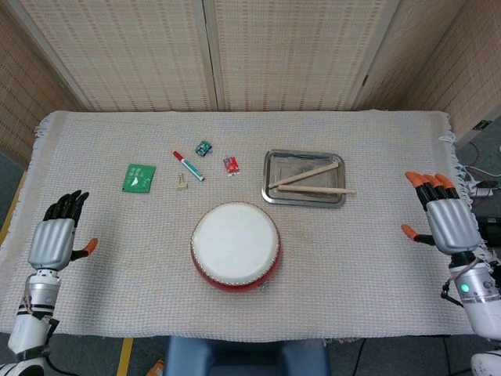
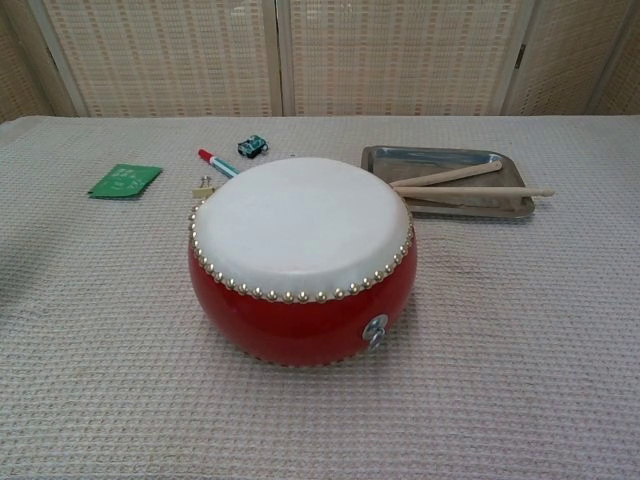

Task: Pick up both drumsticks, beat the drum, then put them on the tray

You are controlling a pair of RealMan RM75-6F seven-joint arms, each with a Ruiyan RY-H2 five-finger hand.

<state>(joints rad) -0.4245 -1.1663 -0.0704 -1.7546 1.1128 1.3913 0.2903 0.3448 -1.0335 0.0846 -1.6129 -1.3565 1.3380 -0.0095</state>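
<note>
On the table (image 1: 235, 313), both sticks (image 1: 309, 182) are lying in the tray (image 1: 270, 164), centre-right; my left hand (image 1: 52, 241) and right hand (image 1: 448, 219) are hovering at the frame's lower edges, fingers spread, holding nothing.

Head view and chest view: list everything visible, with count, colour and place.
drum: 1, red with white head, table centre near the front
tray: 1, metal, behind and right of the drum
drumsticks: 2, wooden, lying on the tray, one tip past its right rim
marker: 1, red and white, behind and left of the drum
green card: 1, left of the marker
clip: 1, pale, beside the marker
teal part: 1, behind the marker
red part: 1, right of the marker
left hand: open, at the left edge
right hand: open, at the right edge
</note>
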